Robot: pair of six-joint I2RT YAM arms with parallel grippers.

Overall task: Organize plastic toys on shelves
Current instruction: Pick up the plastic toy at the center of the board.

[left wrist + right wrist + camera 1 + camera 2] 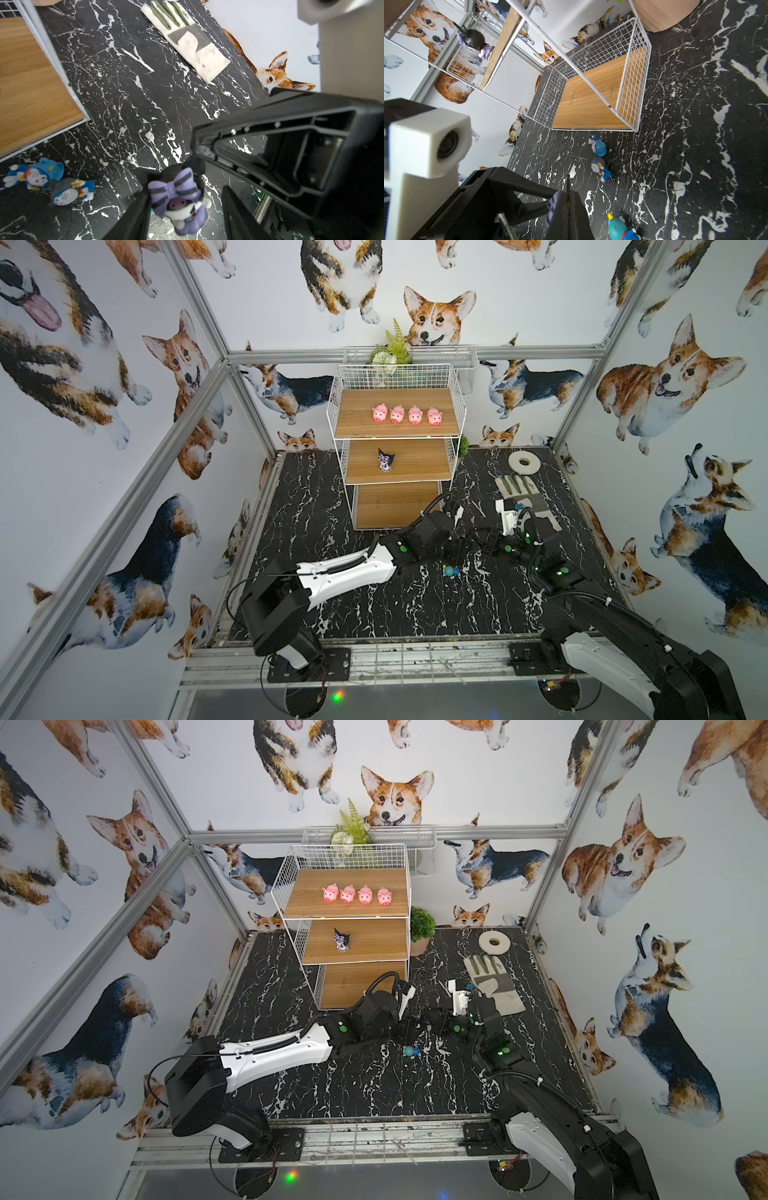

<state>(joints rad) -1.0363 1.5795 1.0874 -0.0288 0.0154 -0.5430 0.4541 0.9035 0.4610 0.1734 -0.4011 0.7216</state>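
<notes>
The right claw (569,197) is pinched tight on the small black-and-purple plastic figure with pointy ears (179,199). It holds the toy up off the black marble table (124,87). The left claw (208,166) is right next to it, jaws apart, with the tips just beside the toy's head. I can't tell if they touch it. The head end is toward the right claw and the feet point toward the left one.

I think this is a hand-over, so the left claw should close on the body. A bit farther off, little blue plastic cat figures (39,172) lie on the table. Farthest off is the wooden middle shelf (415,466), where the matching black-and-purple figure (385,459) stands. The left arm is nearer to that shelf.
</notes>
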